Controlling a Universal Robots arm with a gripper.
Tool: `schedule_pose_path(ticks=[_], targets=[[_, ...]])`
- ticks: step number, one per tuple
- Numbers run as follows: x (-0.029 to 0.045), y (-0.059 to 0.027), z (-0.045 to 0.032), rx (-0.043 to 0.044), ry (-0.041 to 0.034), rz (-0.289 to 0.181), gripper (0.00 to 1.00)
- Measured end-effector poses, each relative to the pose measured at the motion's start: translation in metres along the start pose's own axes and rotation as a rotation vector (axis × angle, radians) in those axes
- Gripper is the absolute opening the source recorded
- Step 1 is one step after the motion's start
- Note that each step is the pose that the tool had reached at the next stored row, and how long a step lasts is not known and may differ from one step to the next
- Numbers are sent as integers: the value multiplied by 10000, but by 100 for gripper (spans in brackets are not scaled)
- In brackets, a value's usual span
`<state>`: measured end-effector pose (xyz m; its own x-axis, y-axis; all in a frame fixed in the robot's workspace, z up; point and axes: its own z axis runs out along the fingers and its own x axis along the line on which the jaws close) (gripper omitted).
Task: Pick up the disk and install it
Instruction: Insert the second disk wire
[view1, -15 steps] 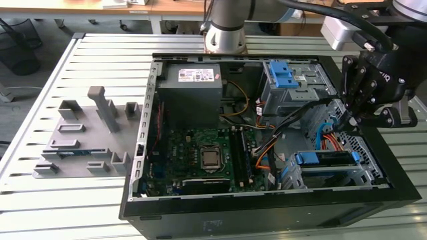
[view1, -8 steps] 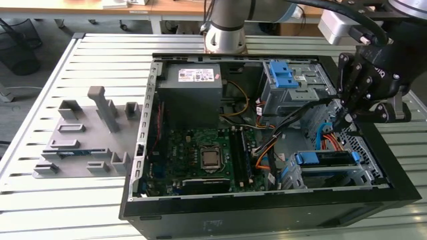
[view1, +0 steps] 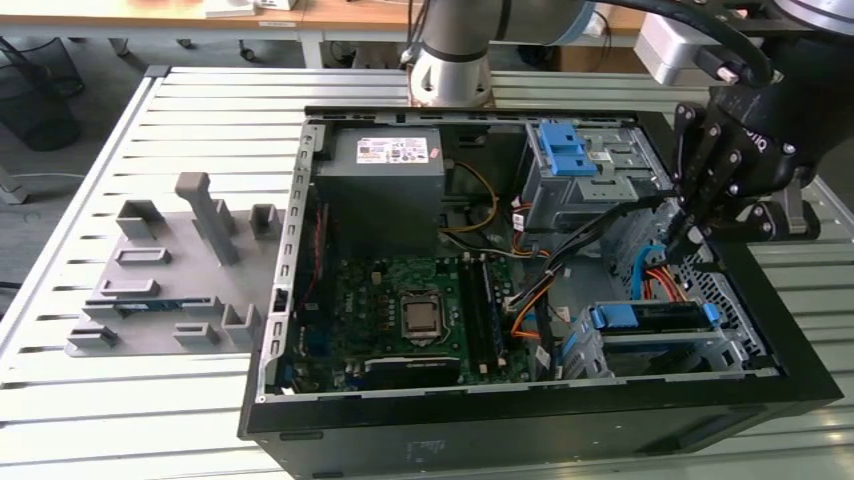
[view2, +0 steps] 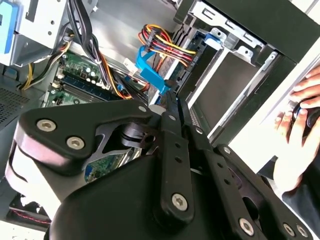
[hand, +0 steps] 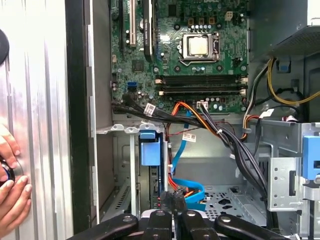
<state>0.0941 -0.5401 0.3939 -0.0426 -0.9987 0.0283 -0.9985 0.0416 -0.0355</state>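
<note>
On the exterior view's left, at 9 o'clock from the open computer case (view1: 300, 250), a grey fixture plate (view1: 167, 270) lies on the slatted table (view1: 80, 420). Inside the case, the power supply (view1: 387, 180) sits at 12 o'clock from the motherboard (view1: 414, 310). At 3 o'clock from the motherboard, the disk (view1: 650, 318) sits in the lower drive bay with its blue carrier around it. My gripper (view1: 678, 240) hangs at 12 o'clock from the disk, above it and apart from it.

In both wrist views my fingers (view2: 172, 125) are pressed together with nothing between them. The first wrist view looks past my gripper (hand: 172, 200) and shows the disk (hand: 150, 150) edge-on in its bay, with a blue flat cable (hand: 187, 187) just beside the fingertips. Both wrist views add a person's hands holding a small dark object beside the case.
</note>
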Motion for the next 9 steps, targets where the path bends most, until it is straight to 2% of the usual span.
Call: schedule_pose_path(ticks=[4, 5, 9], targets=[[-19, 2, 19, 0, 0, 1, 18], [-23, 3, 26, 0, -2, 2, 25], [-38, 4, 48, 0, -3, 2, 25]])
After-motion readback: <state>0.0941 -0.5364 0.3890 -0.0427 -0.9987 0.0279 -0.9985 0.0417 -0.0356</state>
